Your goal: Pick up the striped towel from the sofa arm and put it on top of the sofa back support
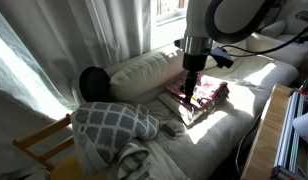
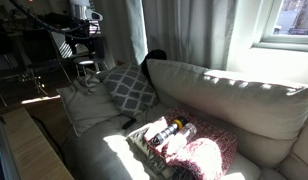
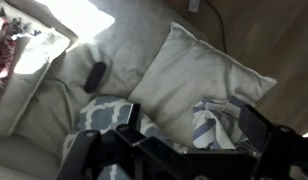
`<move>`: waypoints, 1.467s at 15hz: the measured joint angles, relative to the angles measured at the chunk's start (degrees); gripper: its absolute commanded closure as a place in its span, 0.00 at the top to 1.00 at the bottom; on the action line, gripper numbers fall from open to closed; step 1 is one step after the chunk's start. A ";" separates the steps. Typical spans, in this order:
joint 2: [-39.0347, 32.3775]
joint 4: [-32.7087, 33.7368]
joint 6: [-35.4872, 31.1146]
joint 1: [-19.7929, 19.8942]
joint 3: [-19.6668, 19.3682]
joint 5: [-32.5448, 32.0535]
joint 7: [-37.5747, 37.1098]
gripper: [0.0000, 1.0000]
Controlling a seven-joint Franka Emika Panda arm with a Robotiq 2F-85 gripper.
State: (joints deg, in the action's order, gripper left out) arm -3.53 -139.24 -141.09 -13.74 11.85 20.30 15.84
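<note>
Hand (image 3: pixel 190 136), fingers wide apart, above the sofa (image 1: pixel 249 75); striped towel (image 3: pixel 216 125) lies bunched at a pale cushion's (image 3: pixel 194 75) lower edge, stripes upright, long axis unclear

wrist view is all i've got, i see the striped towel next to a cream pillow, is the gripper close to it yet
Observer: Not yet. In an exterior view the gripper hangs high above the sofa's end, away from a red patterned cloth, well short of the striped towel.
Operator: ok, and the sofa back, anything up there
Observer: A dark round object sits at the end of the back support nearest the patterned pillow; I cannot tell what it is.
Operator: anything near that red cloth
Observer: What looks like a bottle lies on top of it.
</note>
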 measured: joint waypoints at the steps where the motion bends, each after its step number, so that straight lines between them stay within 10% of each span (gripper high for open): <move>1: -1.81 1.09 -1.82 -0.44 1.40 1.58 2.42 1.00; 13: -36.51 24.12 -17.39 -1.53 13.61 -5.65 10.57 1.00; 22: -41.16 28.57 -17.84 -0.39 14.95 -7.60 8.61 1.00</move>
State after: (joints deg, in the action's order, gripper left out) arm -44.69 -110.67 -158.93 -14.13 26.80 12.70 24.44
